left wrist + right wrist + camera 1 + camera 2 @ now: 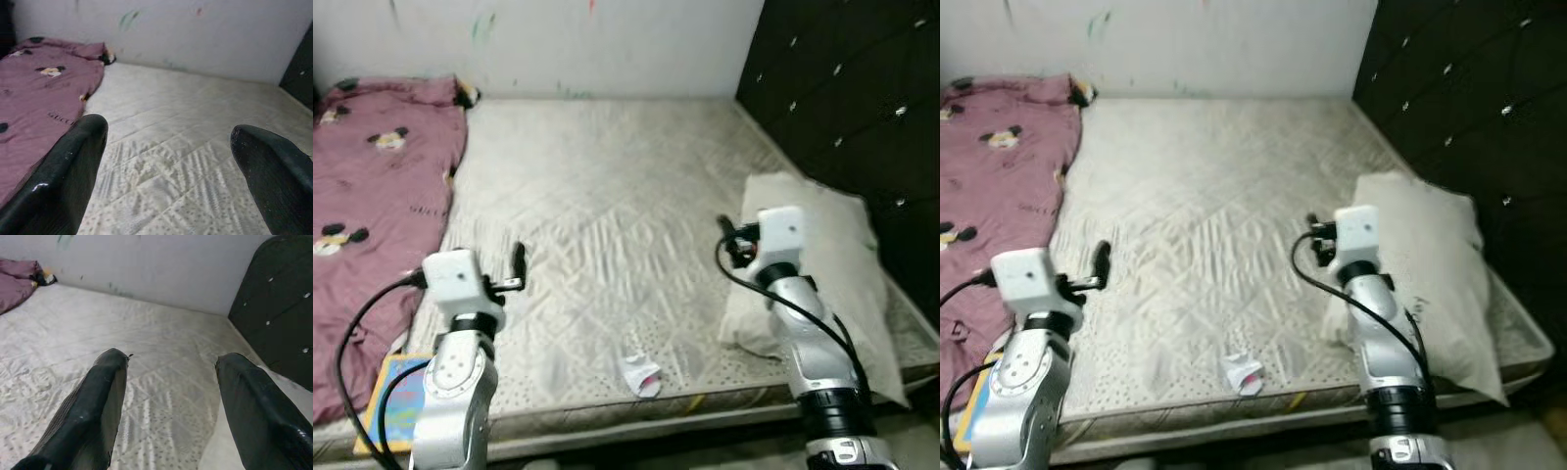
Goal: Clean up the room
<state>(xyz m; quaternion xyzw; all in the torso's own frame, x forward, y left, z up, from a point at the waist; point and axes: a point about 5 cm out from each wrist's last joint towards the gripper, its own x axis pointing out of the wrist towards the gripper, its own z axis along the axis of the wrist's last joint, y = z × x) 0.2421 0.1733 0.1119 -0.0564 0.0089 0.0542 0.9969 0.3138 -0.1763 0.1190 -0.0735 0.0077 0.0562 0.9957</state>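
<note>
A bare quilted mattress lies before me. A maroon blanket with cartoon mouse prints covers its left side. A white pillow rests at the right, by the dark headboard. A small crumpled white sock with a pink mark lies near the mattress's front edge. My left gripper is open above the mattress's left front, nothing between its fingers. My right gripper is open too, held beside the pillow's left edge.
A colourful flat book lies at the mattress's front left corner, beside the blanket. A white wall with small paint marks runs along the far side. The tufted black headboard bounds the right side.
</note>
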